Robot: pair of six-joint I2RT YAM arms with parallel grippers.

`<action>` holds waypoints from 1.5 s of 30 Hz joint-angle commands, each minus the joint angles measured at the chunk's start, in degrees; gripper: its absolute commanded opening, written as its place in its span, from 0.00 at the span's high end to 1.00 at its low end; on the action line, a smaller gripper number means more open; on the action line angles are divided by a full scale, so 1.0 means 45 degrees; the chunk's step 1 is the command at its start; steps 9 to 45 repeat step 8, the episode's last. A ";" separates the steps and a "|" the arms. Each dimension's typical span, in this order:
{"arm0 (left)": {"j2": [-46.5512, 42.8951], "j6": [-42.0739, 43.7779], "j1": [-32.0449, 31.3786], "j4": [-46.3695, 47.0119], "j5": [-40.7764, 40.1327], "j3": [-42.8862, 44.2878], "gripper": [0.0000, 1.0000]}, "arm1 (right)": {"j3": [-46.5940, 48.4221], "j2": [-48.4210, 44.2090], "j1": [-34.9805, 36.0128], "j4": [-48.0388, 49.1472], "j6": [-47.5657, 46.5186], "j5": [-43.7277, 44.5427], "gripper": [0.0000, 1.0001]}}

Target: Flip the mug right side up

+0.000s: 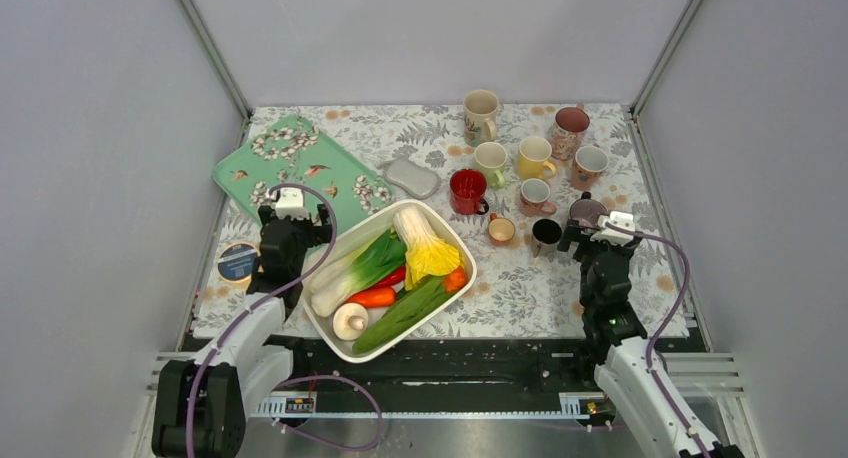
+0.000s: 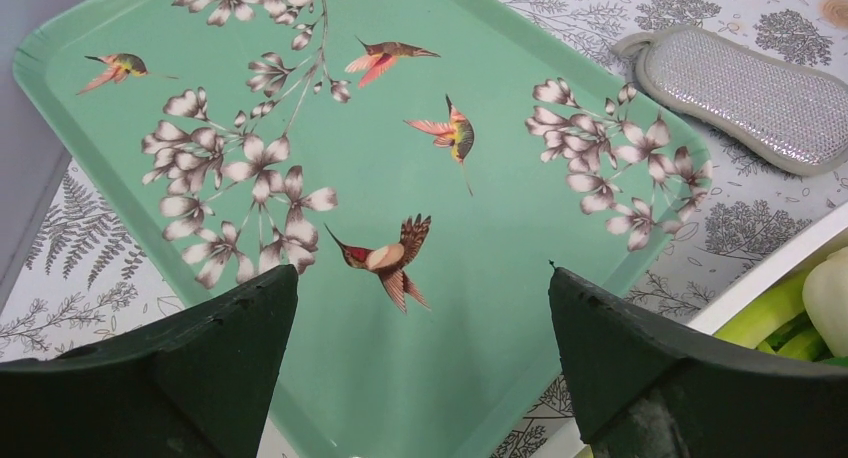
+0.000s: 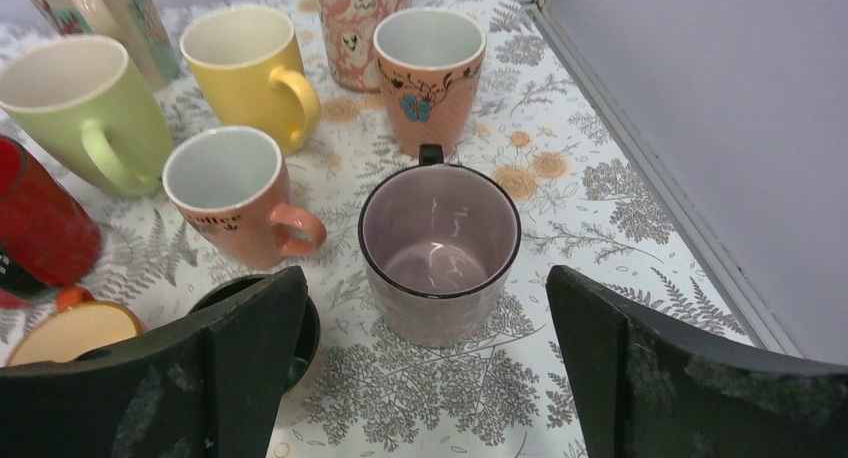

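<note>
There's the mug [image 3: 440, 253], pale lilac with a dark rim, standing mouth-up on the floral cloth [image 3: 600, 208] near the table's right edge. It sits just ahead of the right gripper [image 3: 422, 278], whose 2 fingers are spread wide and touch nothing. Its handle shows only as a dark stub at the far rim, and from above it shows clear of the gripper. On the other side, the left gripper [image 2: 422, 273] hangs spread wide over the green tray [image 2: 480, 308], gripping nothing.
</note>
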 commanded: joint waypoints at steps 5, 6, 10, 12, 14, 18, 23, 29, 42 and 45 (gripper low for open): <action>-0.1290 0.0844 0.0036 0.1744 -0.0127 -0.0784 0.01 | -0.0728 -0.1761 0.0004 0.0837 0.1334 0.0542 0.01; -0.1413 0.0854 0.0035 0.1846 -0.0150 -0.0876 0.01 | -0.0749 -0.1809 0.0003 0.0832 0.1344 0.0480 0.01; -0.1569 0.0694 0.0035 0.1755 -0.0268 -0.0934 0.01 | -0.0727 -0.1850 0.0006 0.0767 0.1359 0.0335 0.01; -0.1569 0.0694 0.0035 0.1755 -0.0268 -0.0934 0.01 | -0.0727 -0.1850 0.0006 0.0767 0.1359 0.0335 0.01; -0.1569 0.0694 0.0035 0.1755 -0.0268 -0.0934 0.01 | -0.0727 -0.1850 0.0006 0.0767 0.1359 0.0335 0.01; -0.1569 0.0694 0.0035 0.1755 -0.0268 -0.0934 0.01 | -0.0727 -0.1850 0.0006 0.0767 0.1359 0.0335 0.01; -0.1569 0.0694 0.0035 0.1755 -0.0268 -0.0934 0.01 | -0.0727 -0.1850 0.0006 0.0767 0.1359 0.0335 0.01; -0.1569 0.0694 0.0035 0.1755 -0.0268 -0.0934 0.01 | -0.0727 -0.1850 0.0006 0.0767 0.1359 0.0335 0.01; -0.1569 0.0694 0.0035 0.1755 -0.0268 -0.0934 0.01 | -0.0727 -0.1850 0.0006 0.0767 0.1359 0.0335 0.01; -0.1569 0.0694 0.0035 0.1755 -0.0268 -0.0934 0.01 | -0.0727 -0.1850 0.0006 0.0767 0.1359 0.0335 0.01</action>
